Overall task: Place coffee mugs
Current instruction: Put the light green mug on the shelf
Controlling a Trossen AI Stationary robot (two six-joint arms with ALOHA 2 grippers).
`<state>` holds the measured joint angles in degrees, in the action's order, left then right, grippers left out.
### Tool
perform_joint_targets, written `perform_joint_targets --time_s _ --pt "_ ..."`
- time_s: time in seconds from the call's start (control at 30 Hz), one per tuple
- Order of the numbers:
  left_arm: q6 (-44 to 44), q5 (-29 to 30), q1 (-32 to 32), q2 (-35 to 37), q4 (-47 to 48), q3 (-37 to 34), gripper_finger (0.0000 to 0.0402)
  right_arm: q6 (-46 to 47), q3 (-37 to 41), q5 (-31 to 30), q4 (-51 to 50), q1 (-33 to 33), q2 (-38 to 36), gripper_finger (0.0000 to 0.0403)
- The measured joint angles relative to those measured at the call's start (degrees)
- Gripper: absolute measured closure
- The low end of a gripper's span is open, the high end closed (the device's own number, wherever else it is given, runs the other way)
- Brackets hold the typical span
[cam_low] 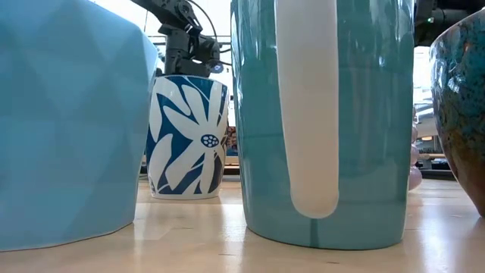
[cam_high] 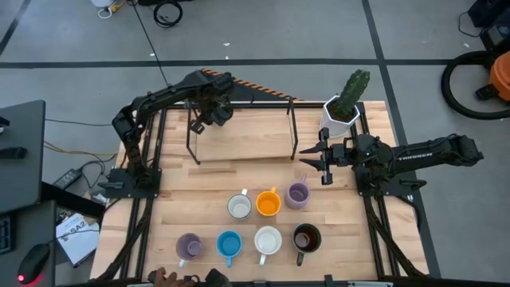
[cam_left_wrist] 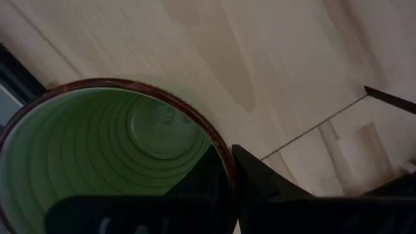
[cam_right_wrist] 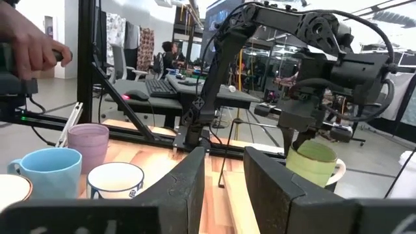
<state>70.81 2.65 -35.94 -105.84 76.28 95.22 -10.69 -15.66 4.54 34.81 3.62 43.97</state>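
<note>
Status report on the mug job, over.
Left gripper shut on green mug, held above the table near the rack. Right gripper part open, waiting beside the cactus pot. Seven mugs in two rows; nothing blocking.

overhead camera, table-level camera behind mugs [cam_low: 318, 121], wrist cameras

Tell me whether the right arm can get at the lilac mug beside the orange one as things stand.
Probably yes. The right gripper is held part open, up behind and to the right of the lilac mug, which stands at the end of its row beside the orange mug, its near side uncrowded. The left gripper is far off, holding the green mug.
</note>
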Motion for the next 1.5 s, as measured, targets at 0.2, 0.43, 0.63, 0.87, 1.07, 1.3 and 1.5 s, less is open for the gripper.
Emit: perform_joint_targets --time_s 0.2,0.43,0.63,0.87,1.07,1.3,1.5 --pt "-3.8 -3.5 -0.5 -1.4 -0.1 -0.1 0.0377 0.1 0.0 0.0 -0.1 0.0 0.0 0.0289" --pt "-6.6 -3.9 -0.7 -1.6 0.4 0.0 0.0370 0.1 0.0 0.0 -0.2 0.0 0.0 0.0289" --pt "-7.5 -2.6 -0.4 -1.6 0.6 0.0 0.0332 0.0 0.0 0.0 -0.2 0.0 0.0 0.0289" --pt "-8.9 -2.4 -0.1 -1.6 1.2 0.0 0.0305 0.1 0.0 0.0 -0.2 0.0 0.0 0.0289" --pt "-12.5 -3.5 0.3 -1.6 1.9 0.0 0.0304 0.0 0.0 0.0 -0.2 0.0 0.0 0.0289" --pt "-18.8 -3.9 2.3 -1.5 2.0 0.0 0.0304 0.1 0.0 0.0 -0.2 0.0 0.0 0.0289" --pt "-28.0 -2.5 4.0 -1.5 3.7 0.0 0.0303 0.1 0.0 0.1 -0.2 0.0 0.0 0.0289"
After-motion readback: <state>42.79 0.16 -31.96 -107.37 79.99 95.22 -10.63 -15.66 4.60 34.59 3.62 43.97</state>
